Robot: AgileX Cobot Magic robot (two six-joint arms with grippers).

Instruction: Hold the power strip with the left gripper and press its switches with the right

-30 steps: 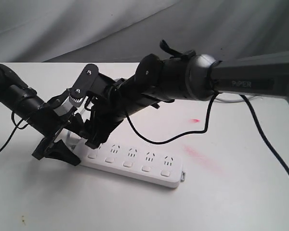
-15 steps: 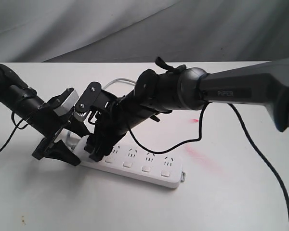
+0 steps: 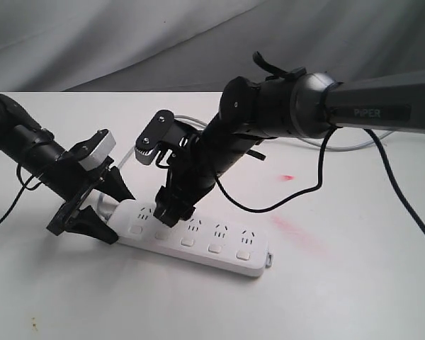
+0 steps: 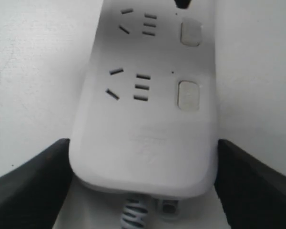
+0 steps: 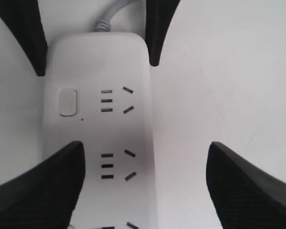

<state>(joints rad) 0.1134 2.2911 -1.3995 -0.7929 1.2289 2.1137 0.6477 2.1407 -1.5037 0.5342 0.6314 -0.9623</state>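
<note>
The white power strip lies flat on the white table. My left gripper is shut on its cord end, with a black finger pressed to each long side. The first two switches show just beyond those fingers. My right gripper stands open over the strip. One of its fingers comes down near the second switch, which still shows. Its other finger hangs over bare table. The first switch is uncovered. The other three switches are free.
The strip's grey cord runs back from the held end. A black cable droops from the right arm in a loop, above the strip. Red smears mark the table to the right. A grey cloth hangs behind.
My right gripper has moved off the first switch and shifted right along the strip to the second one. The left gripper and the strip have stayed put.
</note>
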